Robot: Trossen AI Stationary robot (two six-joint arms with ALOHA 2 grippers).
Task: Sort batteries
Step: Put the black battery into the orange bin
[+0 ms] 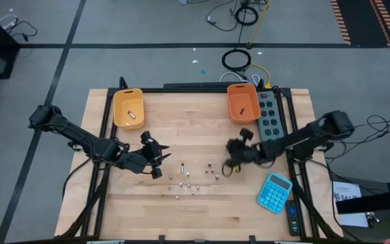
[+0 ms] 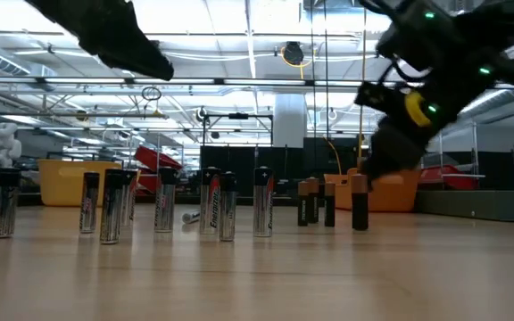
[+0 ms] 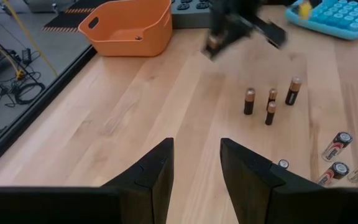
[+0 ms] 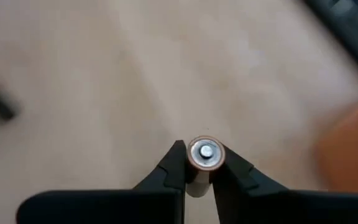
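From above: wooden table (image 1: 202, 210), yellow bin (image 1: 128, 107) at the far left, orange bin (image 1: 242, 103) at the far right, blue calculator (image 1: 275, 192) near right. The batteries (image 1: 185, 177) are scattered mid-table between the arms. Left gripper (image 1: 156, 157) sits just left of the cluster, right gripper (image 1: 230, 167) at its right edge.

Low view: batteries stand upright in a row, silver ones (image 2: 105, 205) left, dark copper-topped ones (image 2: 315, 201) right. Right gripper over the rightmost battery (image 2: 360, 201).

Left wrist: left fingers (image 3: 151, 174) apart, nothing between them, above bare wood.

Right wrist: right fingers (image 4: 174, 163) clamped on a copper-topped battery (image 4: 204, 154), seen end-on.
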